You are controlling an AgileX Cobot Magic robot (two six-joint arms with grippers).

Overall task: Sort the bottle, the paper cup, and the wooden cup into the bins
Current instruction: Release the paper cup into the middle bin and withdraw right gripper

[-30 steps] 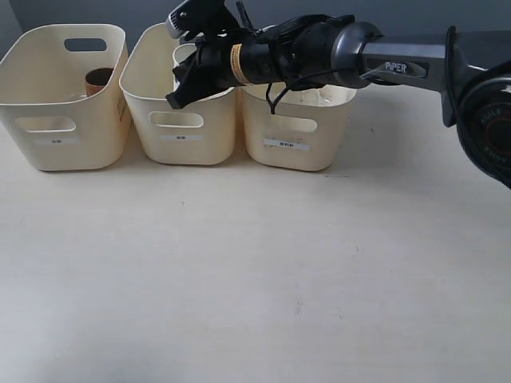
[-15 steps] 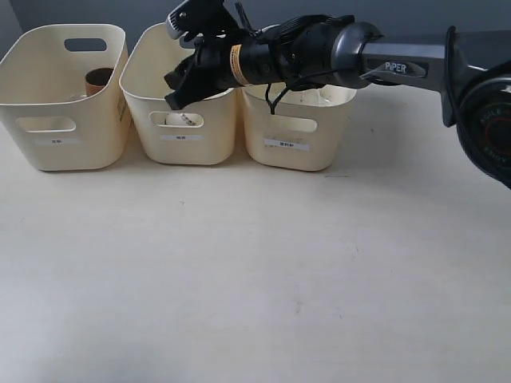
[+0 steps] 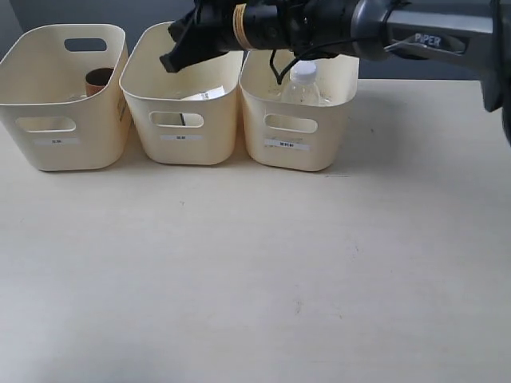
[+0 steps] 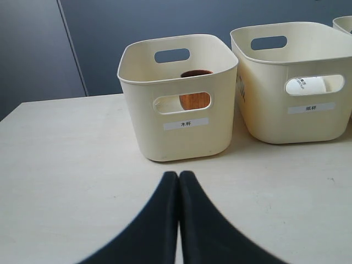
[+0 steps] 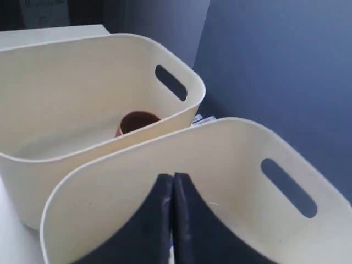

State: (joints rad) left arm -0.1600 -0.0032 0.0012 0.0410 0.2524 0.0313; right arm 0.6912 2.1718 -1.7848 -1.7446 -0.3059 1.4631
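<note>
Three cream bins stand in a row. The wooden cup point(image 3: 98, 80) stands in the left bin point(image 3: 48, 104), and shows through its handle cut-out point(image 4: 194, 101). The paper cup point(image 3: 204, 94) lies on its side in the middle bin point(image 3: 200, 136), also visible through that bin's cut-out point(image 4: 308, 85). The bottle point(image 3: 301, 83) stands upright in the right bin point(image 3: 319, 144). My right gripper point(image 3: 167, 62) hangs shut and empty above the middle bin's far left rim; in the right wrist view its tips point(image 5: 173, 177) meet. My left gripper point(image 4: 179, 175) is shut, high over the table before the left bin point(image 4: 179, 137).
The right arm point(image 3: 415, 36) stretches from the right edge across above the right and middle bins. A dark blue wall stands close behind the bins. Pale tabletop point(image 3: 255, 271) spreads in front of the bins.
The right gripper opened over the middle bin, the paper cup dropped into it, then the gripper shut and rose. The arm lifted, uncovering the bottle.
</note>
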